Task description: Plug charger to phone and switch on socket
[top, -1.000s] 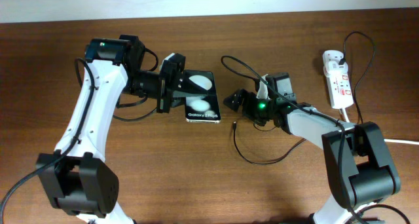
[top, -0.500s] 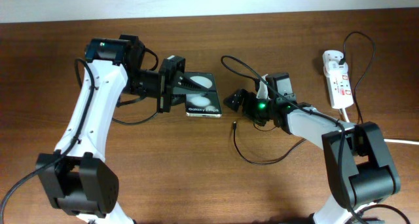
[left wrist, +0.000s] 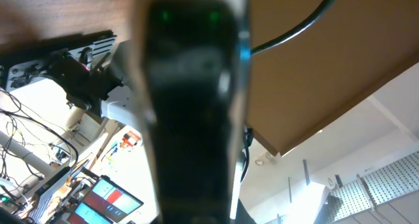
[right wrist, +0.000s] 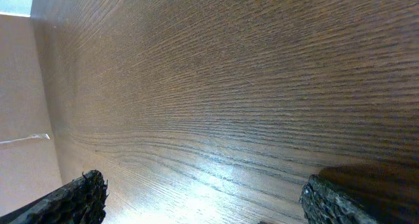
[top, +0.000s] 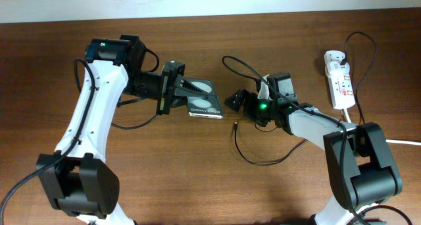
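Note:
The phone (top: 205, 104) is a black glossy slab, raised and tilted in the air left of the table's middle. My left gripper (top: 179, 93) is shut on its left end. In the left wrist view the phone (left wrist: 190, 112) is a blurred dark slab across the middle. The charger cable (top: 245, 68) loops over the table, and its small plug tip (top: 235, 127) lies free below the phone's right end. My right gripper (top: 234, 99) is open and empty just right of the phone. Its wrist view shows two wide-apart fingertips (right wrist: 203, 198) over bare wood. The white socket strip (top: 339, 81) lies at the far right.
The thick white cord (top: 402, 142) leaves the strip toward the right edge. The thin black cable also loops around the strip's far end (top: 368, 41). The left arm's own cables (top: 135, 116) hang by its wrist.
My left gripper has tilted the raised phone a little further, so its face looks narrower. The right arm and the plug tip have not moved.

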